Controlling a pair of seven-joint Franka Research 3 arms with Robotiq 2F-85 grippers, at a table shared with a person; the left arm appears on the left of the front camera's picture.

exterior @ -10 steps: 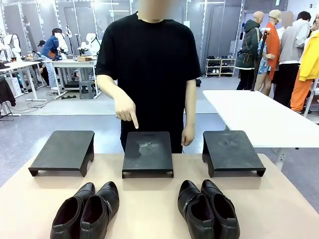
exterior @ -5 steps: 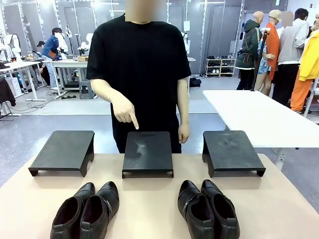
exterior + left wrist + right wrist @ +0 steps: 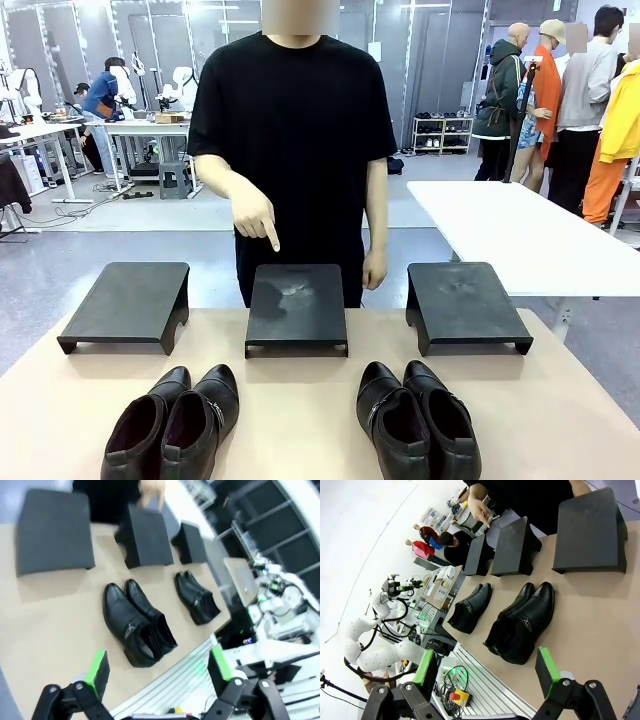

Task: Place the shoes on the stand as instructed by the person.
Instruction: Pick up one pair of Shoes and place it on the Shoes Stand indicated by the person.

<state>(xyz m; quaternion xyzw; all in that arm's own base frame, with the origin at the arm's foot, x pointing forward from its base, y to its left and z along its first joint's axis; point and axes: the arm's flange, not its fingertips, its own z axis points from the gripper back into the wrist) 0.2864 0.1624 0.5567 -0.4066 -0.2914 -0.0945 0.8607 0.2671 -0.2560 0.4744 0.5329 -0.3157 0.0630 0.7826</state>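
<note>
In the upper middle of the front view, the person (image 3: pixel 295 130) stands at the far edge of the table (image 3: pixel 300 400). One hand (image 3: pixel 254 218) points index finger down, just above the rear edge of the centre stand (image 3: pixel 297 305). The left stand (image 3: pixel 128 303) and right stand (image 3: pixel 465 302) flank it in a row across mid-frame. The left pair of shoes (image 3: pixel 175 425) sits on the table at lower left and the right pair of shoes (image 3: pixel 417 420) at lower right, toes toward the stands. The left end effector (image 3: pixel 158 667) is released, its fingers spread wide above the table with nothing between them. The right end effector (image 3: pixel 486 669) is likewise released and grasps nothing.
</note>
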